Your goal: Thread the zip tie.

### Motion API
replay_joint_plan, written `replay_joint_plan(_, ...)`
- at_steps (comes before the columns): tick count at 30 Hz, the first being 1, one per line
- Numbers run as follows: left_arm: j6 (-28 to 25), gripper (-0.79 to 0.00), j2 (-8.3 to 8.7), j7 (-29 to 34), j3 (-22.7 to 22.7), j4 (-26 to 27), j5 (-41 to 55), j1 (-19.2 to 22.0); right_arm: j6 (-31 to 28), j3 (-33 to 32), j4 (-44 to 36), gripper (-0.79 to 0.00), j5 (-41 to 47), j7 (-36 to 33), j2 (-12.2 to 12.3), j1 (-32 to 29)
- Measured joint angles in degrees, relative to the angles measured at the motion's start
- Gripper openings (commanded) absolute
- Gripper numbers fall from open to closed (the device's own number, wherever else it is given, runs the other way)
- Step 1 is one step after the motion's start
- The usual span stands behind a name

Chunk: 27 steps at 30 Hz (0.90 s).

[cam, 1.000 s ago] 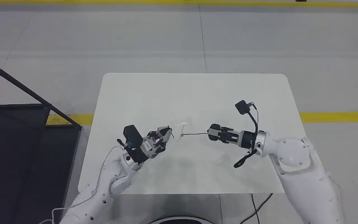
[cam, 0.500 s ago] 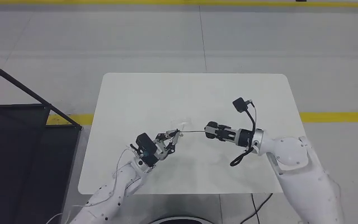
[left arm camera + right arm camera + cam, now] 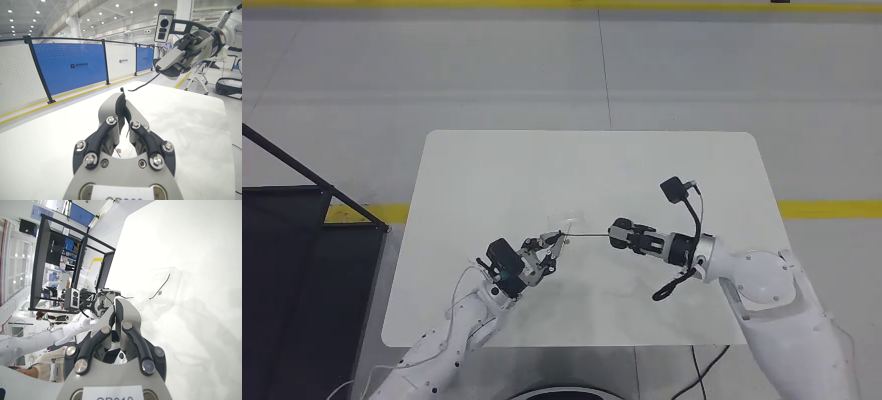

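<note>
while the left tool (image 3: 122, 99) pinches the zip tie head (image 3: 122, 89) above the table (image 3: 189, 123) and the right tool (image 3: 160, 69) pinches the strap (image 3: 145, 84), its curved tip (image 3: 130, 90) beside the head may miss the slot.

I'm seeing the zip tie (image 3: 587, 236), thin and black, stretching in the air between the two grippers. Its small square head (image 3: 122, 89) is poking up just past the fingertips of the left gripper (image 3: 122, 101), which is pinching it. The right gripper (image 3: 159, 69) is clamping the strap (image 3: 145, 84), whose free tip (image 3: 129, 90) is curving down and sitting just beside the head, not yet through it. A second black tie (image 3: 160, 286) is lying flat in a clear tray (image 3: 175, 283).
</note>
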<state>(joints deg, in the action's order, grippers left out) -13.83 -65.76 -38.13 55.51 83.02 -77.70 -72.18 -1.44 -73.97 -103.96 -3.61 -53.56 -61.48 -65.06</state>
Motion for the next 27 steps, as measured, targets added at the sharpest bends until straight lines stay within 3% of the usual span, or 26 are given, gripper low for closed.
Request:
replay_joint_plan(8, 0.23, -0.785, -0.02, 0.14, 0.12, 0.16, 0.18, -0.09, 0.86, 0.14, -0.56, -0.785, 0.32, 0.97, 0.09, 0.00)
replay_joint_plan(18, 9.87, -0.785, -0.87, -1.47, 1.71, 2.70, 1.46, -3.37, 1.44, -1.07, -2.76, -0.785, 1.60, 3.52, 0.37, -3.27)
replay_joint_plan(27, 10.33, -0.785, -1.37, -1.88, 1.31, 2.21, 1.14, -3.49, 0.00, -1.59, -3.66, -0.785, 3.02, 3.45, 0.46, -4.35)
